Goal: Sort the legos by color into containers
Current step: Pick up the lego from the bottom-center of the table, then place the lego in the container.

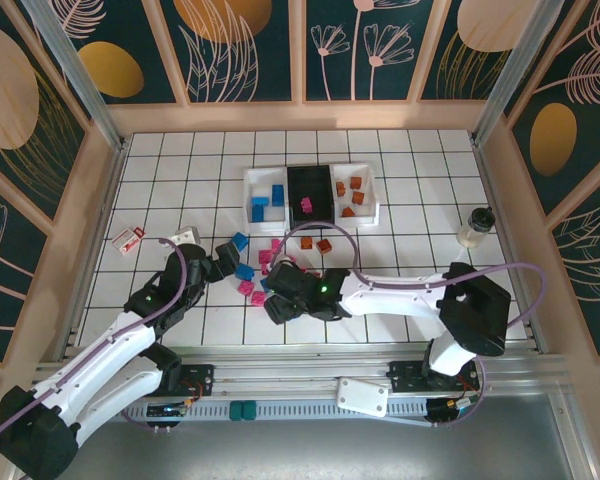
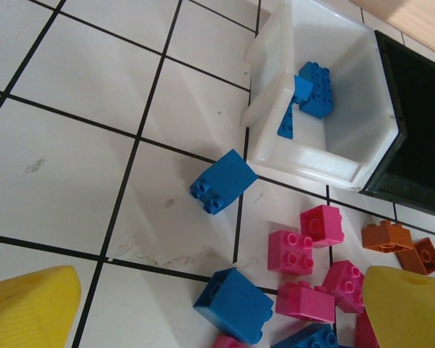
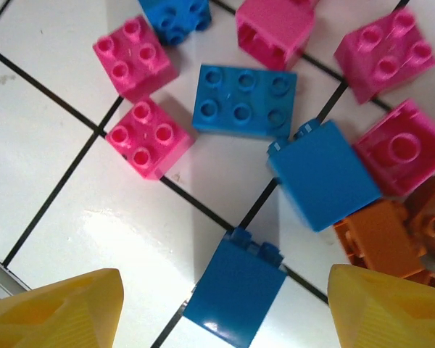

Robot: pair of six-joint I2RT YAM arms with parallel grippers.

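While hovering over legos (image 3: 245, 100), left end effector (image 2: 221, 297) wide open, right end effector (image 3: 225, 297) open, both empty.

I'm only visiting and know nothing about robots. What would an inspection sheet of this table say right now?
Surface: white tiled table, no spills seen.
Job's things: left white tray holds blue bricks; black tray holds a pink brick; right white tray holds orange bricks; loose legos lie in front of the trays.
Clutter: white-and-red card; small jar.
Hands: left hand open over loose bricks; right hand open, with a lone blue brick between its fingers, not gripped.
Cables: purple cables loop along both arms.
Surroundings: dark floral panels in wooden frames.
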